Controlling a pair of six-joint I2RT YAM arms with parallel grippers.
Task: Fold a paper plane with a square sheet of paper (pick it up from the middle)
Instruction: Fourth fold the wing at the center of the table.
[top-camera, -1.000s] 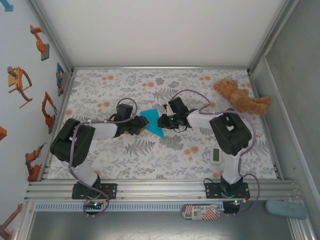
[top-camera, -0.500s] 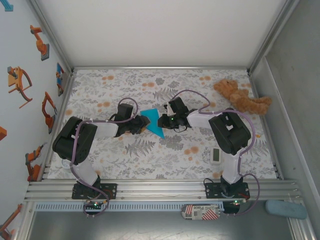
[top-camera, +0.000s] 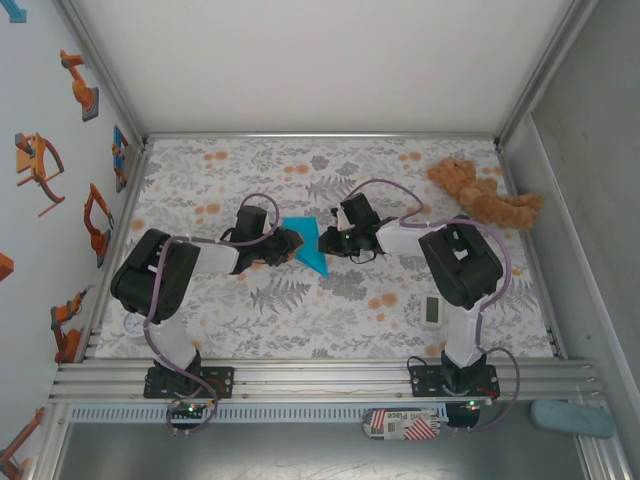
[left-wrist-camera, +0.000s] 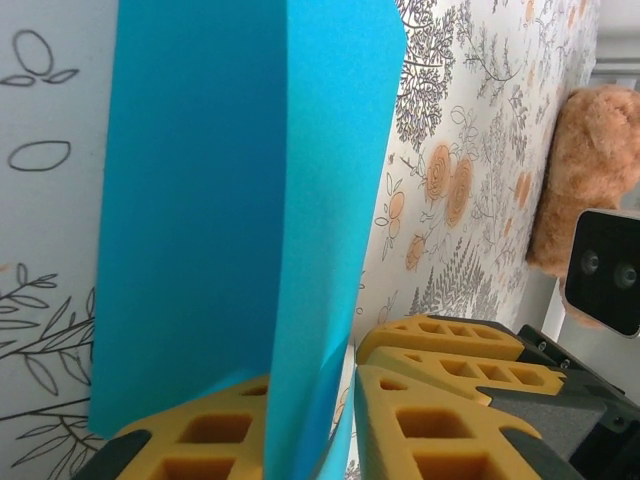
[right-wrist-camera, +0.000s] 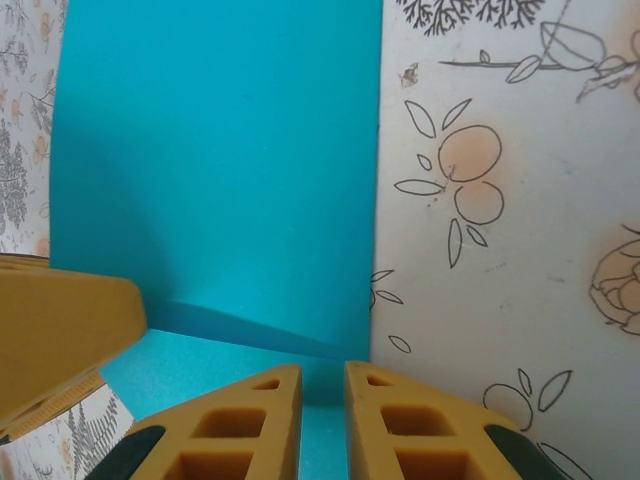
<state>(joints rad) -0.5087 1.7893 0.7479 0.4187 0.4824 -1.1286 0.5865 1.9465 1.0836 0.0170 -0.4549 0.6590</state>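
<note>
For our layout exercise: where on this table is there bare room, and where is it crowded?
Crowded: centre, where left gripper and right gripper meet on the blue paper. Free: the far strip of table beyond them, and the near middle left of the timer.

Left claw (top-camera: 293, 246) and right claw (top-camera: 322, 243) face each other, pinched.

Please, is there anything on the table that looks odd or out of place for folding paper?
A brown teddy bear lies sprawled in the far right corner of the table, and a small white timer lies near the right arm; neither belongs to paper folding. The blue paper looks clean and untorn.
</note>
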